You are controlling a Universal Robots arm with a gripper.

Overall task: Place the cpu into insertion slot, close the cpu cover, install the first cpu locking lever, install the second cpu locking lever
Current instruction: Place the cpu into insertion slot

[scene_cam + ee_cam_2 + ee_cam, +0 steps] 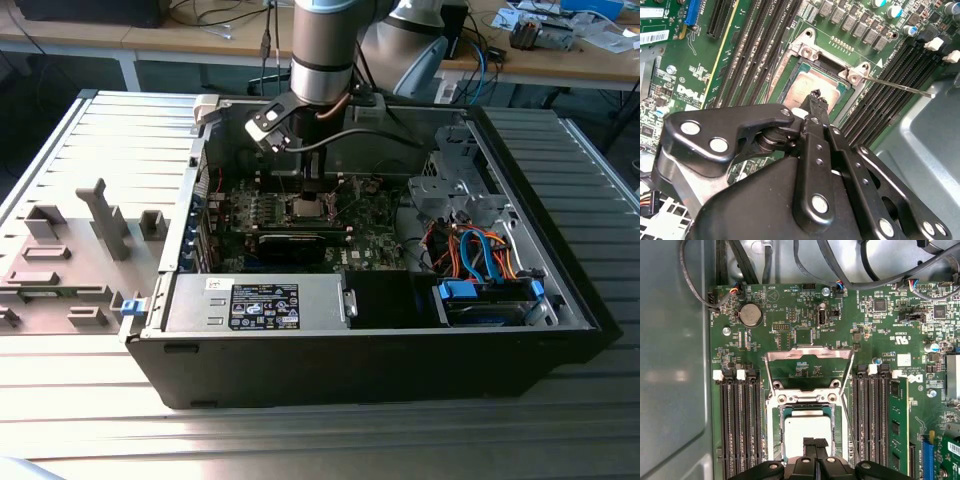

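Gripper (815, 441) pressed together, empty, over cpu (807, 426) seated in insertion slot (773, 426); cpu cover (807, 356) open; closing it needs a push on its raised frame.

Print is noted by place, not transcribed: a black label (264, 306) with white lettering on the power supply (190, 305), white silkscreen lettering (900, 338) and a white sticker (903, 360) on the green motherboard (730, 347), and a white barcode sticker (654, 36) in the second wrist view.
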